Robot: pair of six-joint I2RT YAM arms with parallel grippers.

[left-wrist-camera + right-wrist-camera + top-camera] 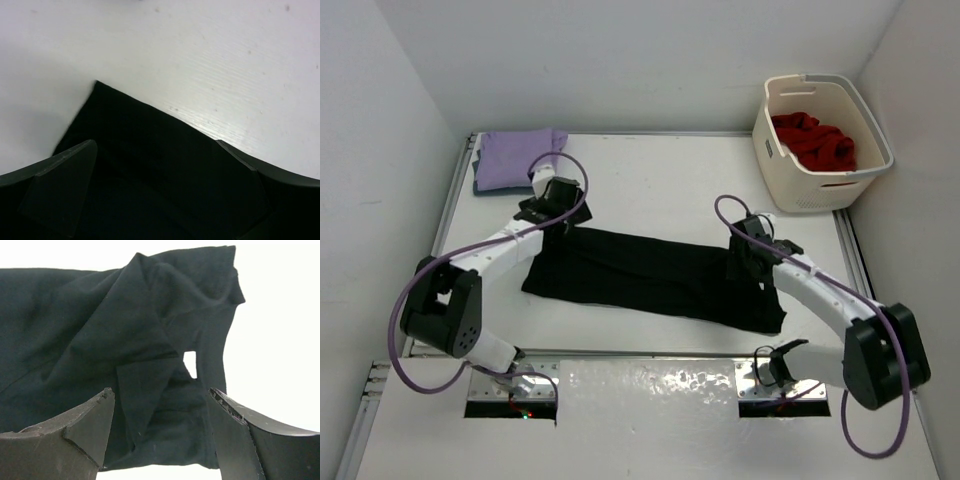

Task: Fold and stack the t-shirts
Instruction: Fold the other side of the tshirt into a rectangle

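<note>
Step in hand, as judged: the next fold of the black t-shirt (pixel 650 275). Pinch each end at matching corners, lift both together, and lay the cloth over evenly. Flatten the bunched folds at the right end first, or the crease is likely to lock them in.

The left gripper (pixel 156 145) and the right gripper (pixel 160 392) both stand spread, pinching nothing, over the shirt's left and right ends.

The shirt lies as a long band across the middle of the table (pixel 650 170), its left end flat and its right end rumpled. A lavender t-shirt (pixel 515 155) lies folded at the far left corner. A red t-shirt (pixel 815 140) sits in the basket (pixel 800 195) by the far right corner
</note>
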